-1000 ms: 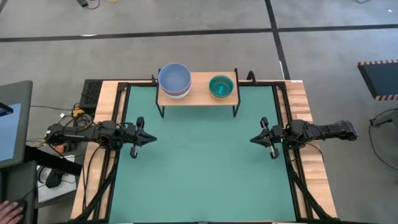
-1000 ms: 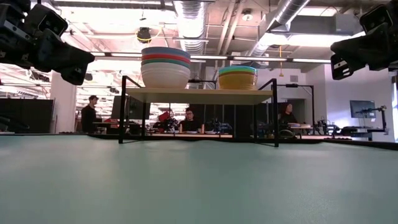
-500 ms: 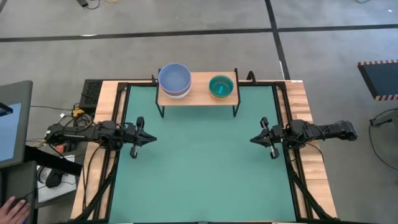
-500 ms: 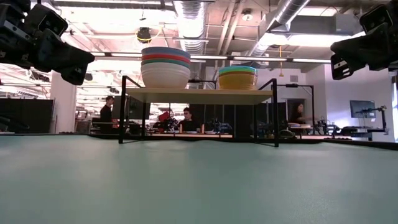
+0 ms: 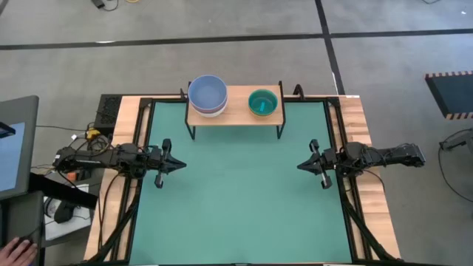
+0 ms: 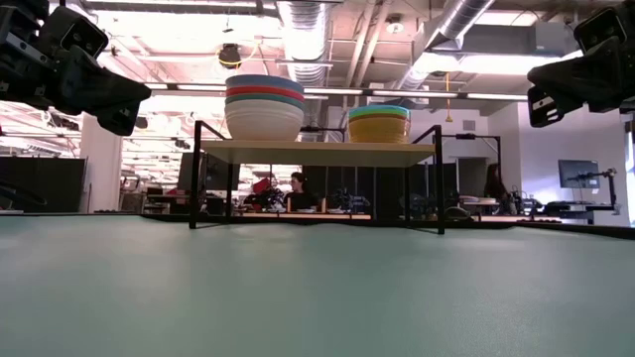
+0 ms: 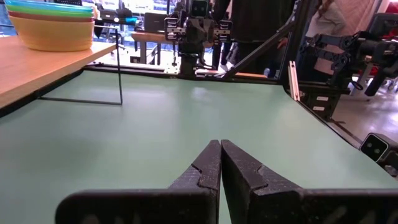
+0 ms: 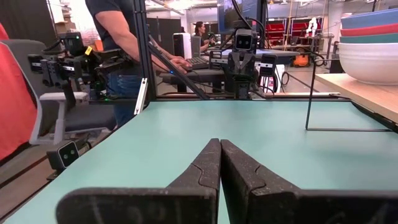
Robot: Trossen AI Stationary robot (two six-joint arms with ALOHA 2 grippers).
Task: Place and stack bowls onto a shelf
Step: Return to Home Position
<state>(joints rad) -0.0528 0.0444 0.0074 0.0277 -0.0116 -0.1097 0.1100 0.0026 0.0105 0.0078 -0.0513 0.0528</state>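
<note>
The shelf (image 5: 235, 108) stands at the table's far edge on thin black legs. On its left end sits a stack of bowls (image 6: 264, 106): white at the bottom, then teal, red and periwinkle blue on top (image 5: 208, 92). On its right end sits a second stack (image 6: 378, 124), yellow below, green, pink and cyan on top (image 5: 262, 103). My left gripper (image 5: 179, 165) is shut, raised over the table's left edge; my right gripper (image 5: 301, 166) is shut, raised over the right edge. Both point inward, far from the bowls.
Green table surface (image 5: 240, 199) stretches between the two arms and in front of the shelf. Wooden rails and black frames (image 5: 139, 133) run along both sides. People and workbenches (image 6: 296, 191) show in the room beyond. A hand (image 5: 16, 251) rests by a monitor off the table's left.
</note>
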